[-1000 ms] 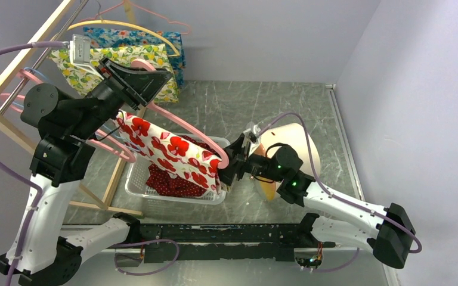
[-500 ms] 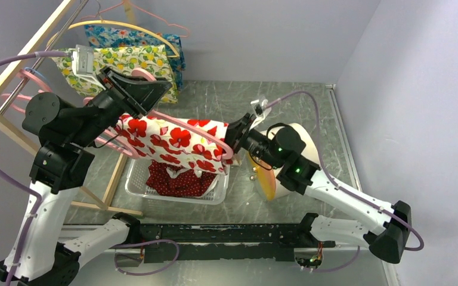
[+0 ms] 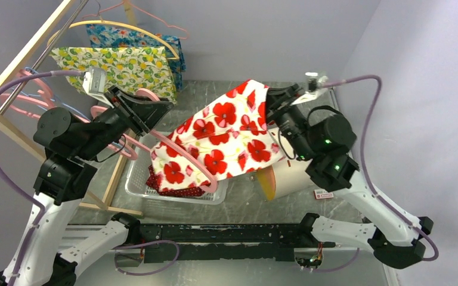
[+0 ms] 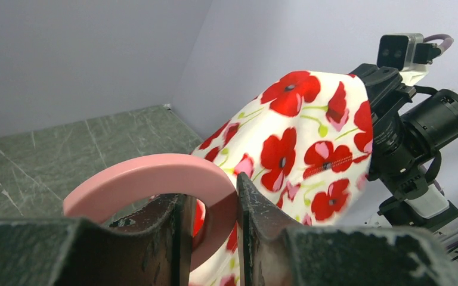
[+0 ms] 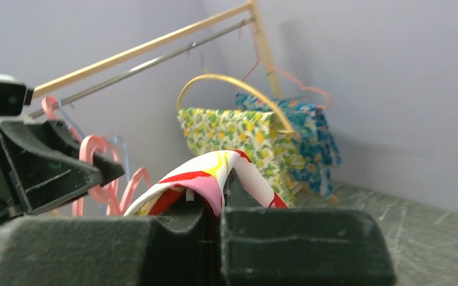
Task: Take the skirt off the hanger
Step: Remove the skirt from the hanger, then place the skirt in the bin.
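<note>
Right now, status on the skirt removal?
Left gripper shut on pink hanger. Right gripper shut on skirt, raised; other end on hanger. Basket underneath, no obstruction.

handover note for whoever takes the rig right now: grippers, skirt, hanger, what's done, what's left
Left gripper: shut on the pink hanger, held above the white basket.
Right gripper: shut on an edge of the poppy skirt, raised off to the right of the hanger.
Done: skirt gripped and stretched out away from the hanger.
Left: its lower end looks still looped on the hanger. It probably needs pulling clear before being set down.
</note>
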You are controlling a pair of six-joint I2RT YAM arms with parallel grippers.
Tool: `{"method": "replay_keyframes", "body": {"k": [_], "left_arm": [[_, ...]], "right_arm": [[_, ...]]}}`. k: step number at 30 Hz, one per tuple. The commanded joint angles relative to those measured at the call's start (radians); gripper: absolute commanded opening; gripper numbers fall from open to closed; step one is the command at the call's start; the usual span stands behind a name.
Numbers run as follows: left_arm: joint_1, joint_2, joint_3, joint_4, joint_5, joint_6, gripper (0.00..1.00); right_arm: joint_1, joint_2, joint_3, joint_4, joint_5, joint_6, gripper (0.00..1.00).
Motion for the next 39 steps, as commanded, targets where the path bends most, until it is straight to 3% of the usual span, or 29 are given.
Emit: {"method": "replay_keyframes", "body": {"k": [1,4,9,20,28,33,39], "left_arm": [[-0.004,-0.021,0.002,0.031,0.023,0.002,0.07],[-0.004,-0.021,-0.004,0.035,0.030,-0.006,0.07],[-0.004,-0.020,-0.007,0.043,0.033,-0.014,0.07],[-0.004,-0.029,0.013,0.047,-0.002,-0.021,0.07],[-0.004,-0.040,0.040,0.071,-0.005,-0.031,0.07],[-0.004,-0.049,0.039,0.076,-0.003,-0.037,0.07],[-0.004,-0.057,0.032,0.080,-0.003,-0.035,0.07]], "right_arm": [[-0.002,-0.114,-0.033,0.081,0.184,-0.066,0.00],[-0.001,-0.153,-0.042,0.087,0.241,-0.131,0.00],[-0.002,-0.122,0.024,-0.052,0.348,-0.205,0.00],[-0.001,-0.046,0.098,-0.263,0.289,-0.168,0.00],[-0.002,0.039,0.159,-0.458,0.000,-0.105,0.00],[-0.001,0.084,0.230,-0.651,0.072,-0.048,0.00],[0.000,0.079,0.260,-0.737,0.181,0.016,0.00]]}}
